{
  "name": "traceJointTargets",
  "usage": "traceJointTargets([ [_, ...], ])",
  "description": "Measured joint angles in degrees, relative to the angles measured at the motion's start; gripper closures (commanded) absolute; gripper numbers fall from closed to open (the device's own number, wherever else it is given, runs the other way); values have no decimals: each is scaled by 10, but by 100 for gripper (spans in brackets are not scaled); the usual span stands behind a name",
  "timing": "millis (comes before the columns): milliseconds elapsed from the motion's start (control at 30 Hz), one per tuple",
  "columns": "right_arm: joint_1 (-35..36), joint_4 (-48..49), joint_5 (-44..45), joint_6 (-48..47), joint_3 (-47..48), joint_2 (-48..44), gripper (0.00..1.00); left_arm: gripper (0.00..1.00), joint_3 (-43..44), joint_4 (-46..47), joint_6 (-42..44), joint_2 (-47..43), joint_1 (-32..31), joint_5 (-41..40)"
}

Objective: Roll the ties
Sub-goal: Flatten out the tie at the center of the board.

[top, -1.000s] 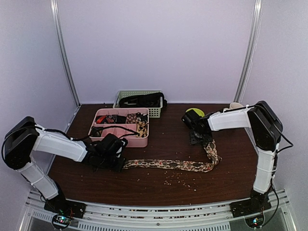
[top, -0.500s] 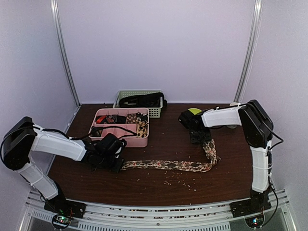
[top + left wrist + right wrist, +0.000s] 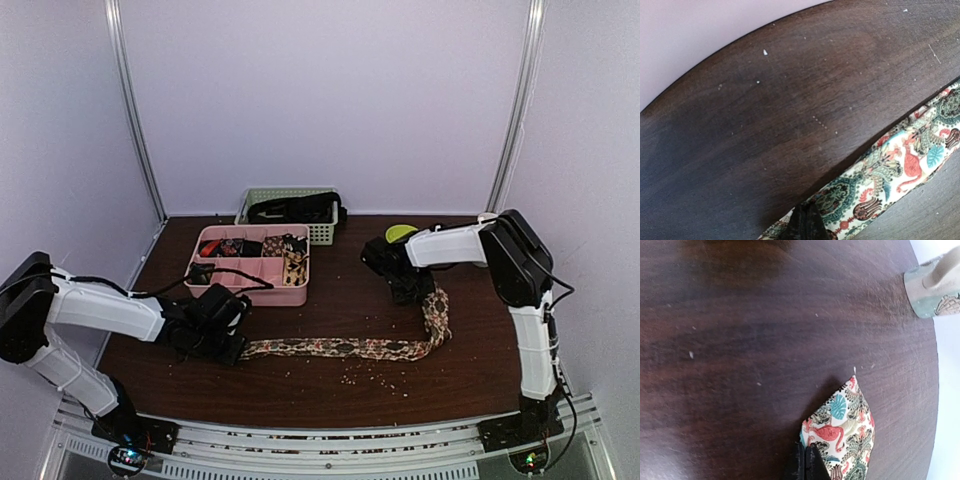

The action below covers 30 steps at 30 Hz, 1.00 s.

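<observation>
Flamingo-print fabric, the tie lies stretched between both sets of fingers on the dark wooden table. The left gripper pinches one end, and the right gripper is clamped tight on the side edge near the pointed tip.

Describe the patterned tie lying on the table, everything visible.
The tie is a long, narrow cream fabric strip printed with pink flamingos and teal leaves. It lies across the dark wooden table, bending rearward at its right end. The left gripper pinches one end; the right gripper pinches the side edge near the pointed tip.
</observation>
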Motion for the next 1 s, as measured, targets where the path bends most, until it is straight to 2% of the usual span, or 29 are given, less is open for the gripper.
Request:
traceJointTargets([
  [167, 0, 23, 2, 3, -78, -71, 100, 100, -1, 9, -6, 4, 0, 0],
  [433, -21, 145, 10, 26, -233, -377, 100, 100, 0, 47, -20, 22, 0, -4],
  [633, -106, 293, -52, 45, -408, -546, 100, 100, -2, 62, -41, 28, 0, -9],
  [767, -173, 424, -151, 55, -488, -571, 100, 100, -8, 75, -53, 26, 0, -9],
  [900, -196, 567, -250, 75, -517, -554, 100, 100, -16, 85, -61, 21, 1, -8],
  [1000, -217, 692, -301, 113, -586, -577, 100, 100, -19, 88, -66, 18, 0, -8],
])
